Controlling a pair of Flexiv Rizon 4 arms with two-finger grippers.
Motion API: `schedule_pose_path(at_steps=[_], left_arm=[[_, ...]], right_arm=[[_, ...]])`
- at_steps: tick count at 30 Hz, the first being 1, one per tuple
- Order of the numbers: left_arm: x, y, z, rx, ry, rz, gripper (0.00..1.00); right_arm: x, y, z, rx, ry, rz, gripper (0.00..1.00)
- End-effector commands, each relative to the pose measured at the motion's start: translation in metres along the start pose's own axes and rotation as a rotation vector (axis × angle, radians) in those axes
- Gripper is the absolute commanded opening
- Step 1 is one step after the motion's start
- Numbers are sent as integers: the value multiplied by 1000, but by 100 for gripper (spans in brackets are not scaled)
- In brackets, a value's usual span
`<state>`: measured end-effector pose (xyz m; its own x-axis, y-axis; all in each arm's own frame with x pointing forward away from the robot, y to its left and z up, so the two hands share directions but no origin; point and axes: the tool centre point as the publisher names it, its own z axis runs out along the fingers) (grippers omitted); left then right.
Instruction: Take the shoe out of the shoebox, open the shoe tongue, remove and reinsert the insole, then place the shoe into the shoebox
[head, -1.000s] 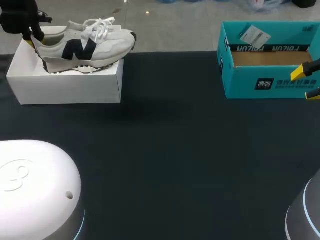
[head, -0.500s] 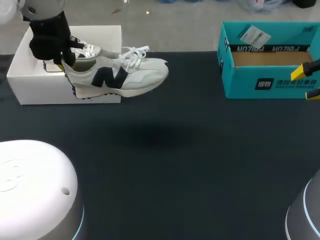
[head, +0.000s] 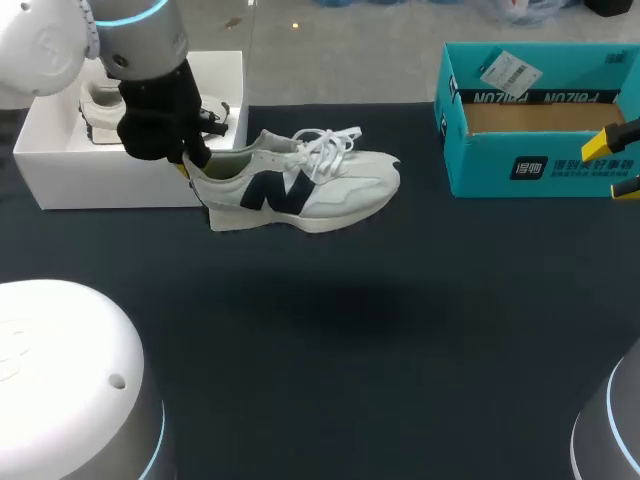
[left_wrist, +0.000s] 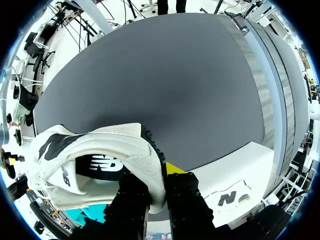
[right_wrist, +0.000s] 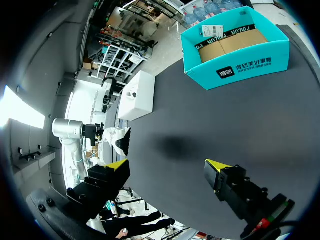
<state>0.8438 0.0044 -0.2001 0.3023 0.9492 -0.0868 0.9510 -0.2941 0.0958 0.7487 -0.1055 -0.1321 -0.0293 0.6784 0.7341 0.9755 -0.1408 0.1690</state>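
Head view: in the upper middle of the frame the shoe (head: 300, 185) hangs above the table (head: 350, 350). The left claw (head: 190, 165) pinches its heel, and its long axis runs rightward, toe toward the blue box (head: 530, 130). There are two shoes and two boxes; the second shoe (head: 100, 100) lies in the white box (head: 120, 182), upper left.

Left wrist view: the fingers (left_wrist: 184, 195) clamp the heel collar.

Right wrist view: the right claw (right_wrist: 167, 167) gapes wide and empty, well apart from the shoe, so the left arm is nearer.
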Motion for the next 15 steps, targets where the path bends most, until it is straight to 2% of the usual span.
schedule_pose_path(at_steps=[1,11,15], left_arm=[[-10,-6,4,11,-7,8,0],[-33,-26,22,64,-10,44,0],[-39,-31,25,68,26,65,0]], right_arm=[[0,0,1,1,-3,2,100],[0,0,1,1,-3,2,100],[0,0,1,1,-3,2,100]])
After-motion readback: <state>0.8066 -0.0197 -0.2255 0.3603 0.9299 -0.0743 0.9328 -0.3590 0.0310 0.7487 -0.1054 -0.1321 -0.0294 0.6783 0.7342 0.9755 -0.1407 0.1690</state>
